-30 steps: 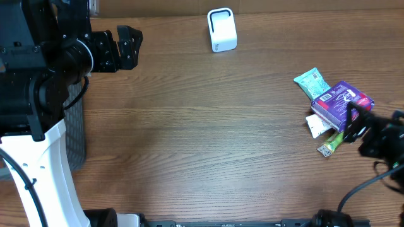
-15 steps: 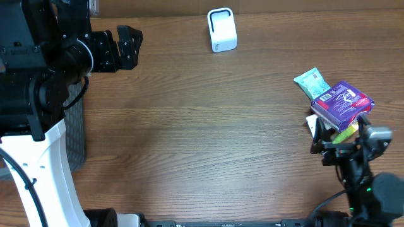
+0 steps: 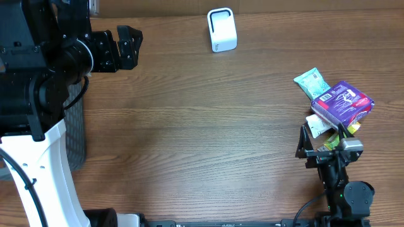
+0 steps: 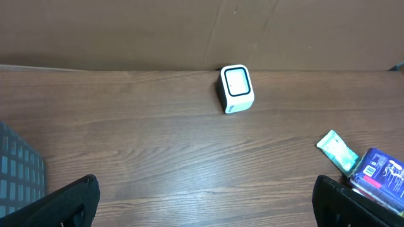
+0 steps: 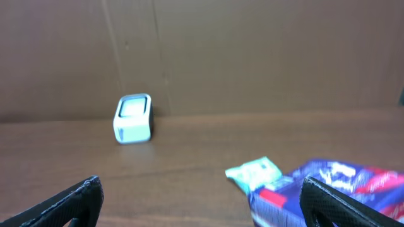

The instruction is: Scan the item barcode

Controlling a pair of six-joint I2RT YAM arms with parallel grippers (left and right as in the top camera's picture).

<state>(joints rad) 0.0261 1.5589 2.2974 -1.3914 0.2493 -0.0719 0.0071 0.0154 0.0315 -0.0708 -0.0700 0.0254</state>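
Observation:
The white scanner stands upright at the back of the table, also seen in the left wrist view and the right wrist view. A pile of items lies at the right: a purple pack on top, a teal packet behind it, a white item and a green bar under it. My right gripper is open just in front of the pile, with the purple pack by its right finger. My left gripper is open at the far left, holding nothing.
A grey mesh basket stands at the left edge under the left arm, also in the left wrist view. A brown cardboard wall closes off the back of the table.
The right arm has swung in from the right edge to the front right and now points its open jaws at the pile. The left arm has not moved.

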